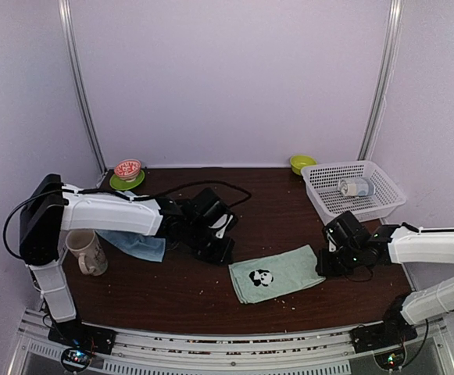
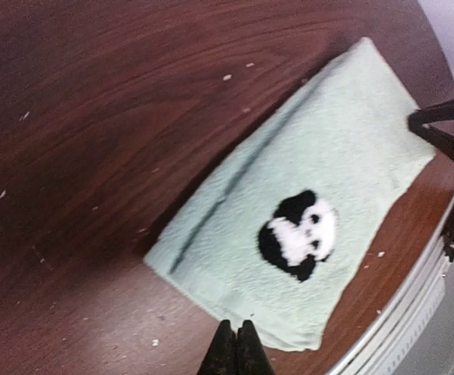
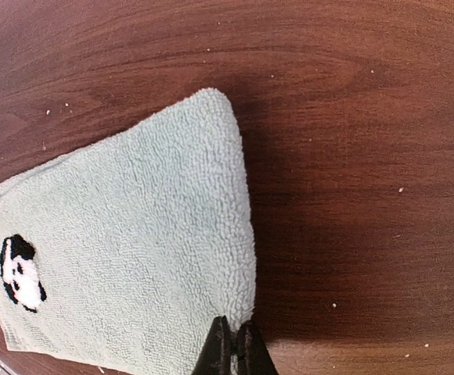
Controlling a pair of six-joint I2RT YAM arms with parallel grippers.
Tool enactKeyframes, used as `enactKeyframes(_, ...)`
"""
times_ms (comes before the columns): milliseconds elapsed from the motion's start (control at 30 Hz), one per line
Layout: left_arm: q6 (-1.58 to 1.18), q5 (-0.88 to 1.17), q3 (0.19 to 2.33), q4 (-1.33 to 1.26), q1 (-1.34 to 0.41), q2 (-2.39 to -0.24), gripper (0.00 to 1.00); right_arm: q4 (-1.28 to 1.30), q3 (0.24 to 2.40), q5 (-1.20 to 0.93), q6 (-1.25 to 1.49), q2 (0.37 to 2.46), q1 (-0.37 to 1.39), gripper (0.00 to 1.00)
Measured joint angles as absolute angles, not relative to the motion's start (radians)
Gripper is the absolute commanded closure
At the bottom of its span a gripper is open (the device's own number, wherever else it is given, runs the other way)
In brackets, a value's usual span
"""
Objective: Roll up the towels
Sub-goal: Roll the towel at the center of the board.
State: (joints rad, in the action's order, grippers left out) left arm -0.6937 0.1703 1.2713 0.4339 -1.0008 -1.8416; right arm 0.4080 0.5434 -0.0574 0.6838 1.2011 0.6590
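Observation:
The pale sage-green towel (image 1: 277, 273) with a black-and-white panda mark lies folded flat at the table's front centre. It also shows in the left wrist view (image 2: 305, 203) and the right wrist view (image 3: 133, 250). My right gripper (image 1: 321, 264) (image 3: 235, 328) is shut on the green towel's right edge, with terry pinched between the fingertips. My left gripper (image 1: 223, 253) (image 2: 236, 328) is shut and empty, its tips just off the towel's left edge. The light blue towel (image 1: 137, 244) lies crumpled under my left arm, partly hidden by it.
A pale mug (image 1: 86, 251) stands at the front left beside the blue towel. A white basket (image 1: 383, 205) at the back right holds a small rolled item. A green bowl (image 1: 302, 162) and a green plate with a red bowl (image 1: 127, 173) stand along the back wall.

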Motion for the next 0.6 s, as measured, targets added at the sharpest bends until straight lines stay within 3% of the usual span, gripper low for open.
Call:
enactKeyframes(233,-0.680,0.257,1.453,0.389,-1.066,-1.957,1.00,0.407,0.543,-0.049,0.679,1.214,0.659,1.00)
enactKeyframes(600,-0.675,0.300,1.480,0.422,-1.066,-2.130,1.00,0.435,0.574,-0.006,0.647,1.219,0.698,1.00)
